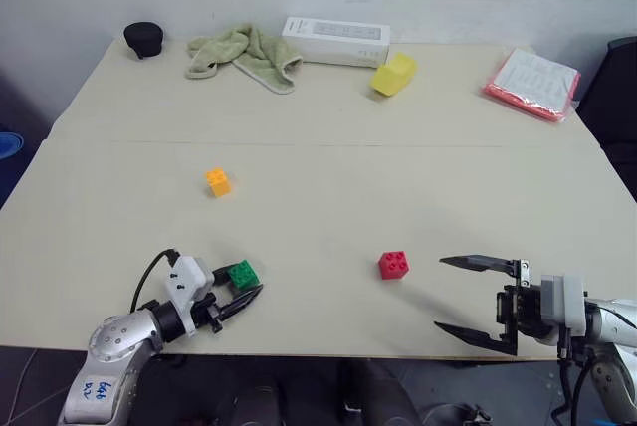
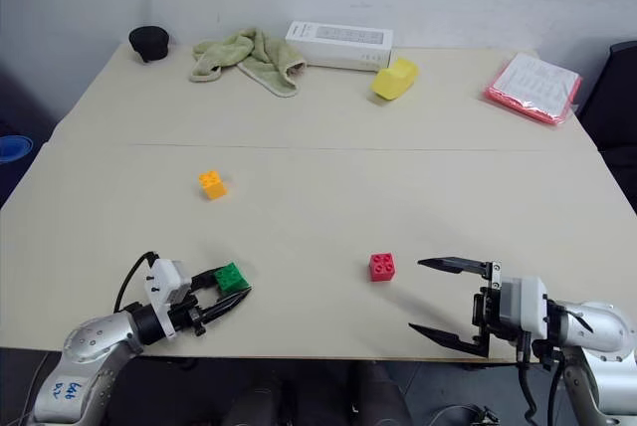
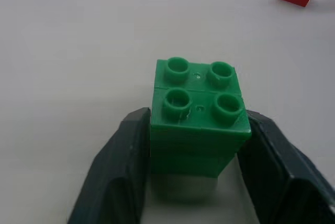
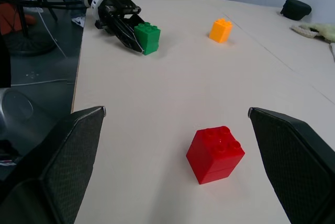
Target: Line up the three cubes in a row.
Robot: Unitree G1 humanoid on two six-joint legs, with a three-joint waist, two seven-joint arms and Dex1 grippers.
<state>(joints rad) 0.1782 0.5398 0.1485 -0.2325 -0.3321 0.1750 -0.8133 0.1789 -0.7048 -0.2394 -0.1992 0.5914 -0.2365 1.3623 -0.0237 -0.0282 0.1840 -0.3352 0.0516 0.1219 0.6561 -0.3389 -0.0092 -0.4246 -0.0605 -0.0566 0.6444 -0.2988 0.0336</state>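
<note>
Left jaws pinching the green cube (image 3: 198, 110) (near surface (image 1: 328, 177) edge), well left of red cube (image 1: 393, 265); right jaws spread, just right of it. Orange cube (image 1: 218, 182) beyond the green.

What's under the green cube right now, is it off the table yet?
The green cube, clamped in the left end effector, appears to sit on the bare table; nothing else shows beneath. Its underside is hidden, so slight lift can't be ruled out.
</note>
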